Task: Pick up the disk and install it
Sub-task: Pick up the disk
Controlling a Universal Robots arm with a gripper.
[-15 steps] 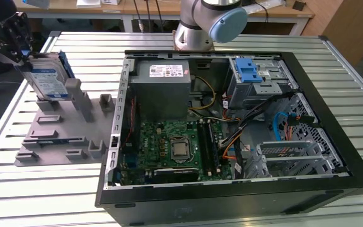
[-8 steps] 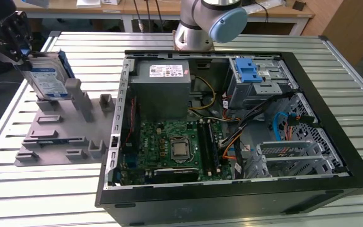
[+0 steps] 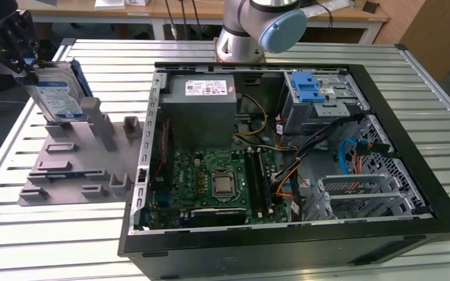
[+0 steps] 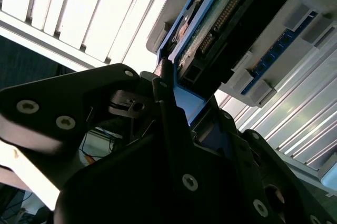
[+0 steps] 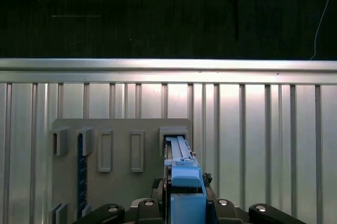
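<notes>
The gripper (image 3: 26,67) is clamped on the top edge of the disk (image 3: 57,93). In the second wrist view, its black fingers (image 4: 164,89) press against the disk's blue carrier frame (image 4: 187,100) from either side. The disk stands upright on its edge, its blue-and-white label facing outward, at the far corner of the grey holder plate (image 3: 68,175). Its lower edge sits down among the plate's upright posts (image 3: 92,117). Whether it rests in its slot or is lifted just clear of it, I cannot tell. In the first wrist view the carrier's blue edge (image 5: 181,174) lines up with one slot at the holder plate's edge (image 5: 174,139).

The holder plate lies flat on a slatted metal table (image 3: 53,234). Just beside the plate, on the exterior view's right, an open computer case (image 3: 287,246) lies on its side. Inside the case, the grey power supply (image 3: 201,99) and the green motherboard (image 3: 217,175) are on the side nearest the plate. The metal drive cage (image 3: 330,102), with a bright blue latch (image 3: 309,88) on it, is on the side well apart from the plate. The arm's base (image 3: 245,29) stands on the table beyond the case.
</notes>
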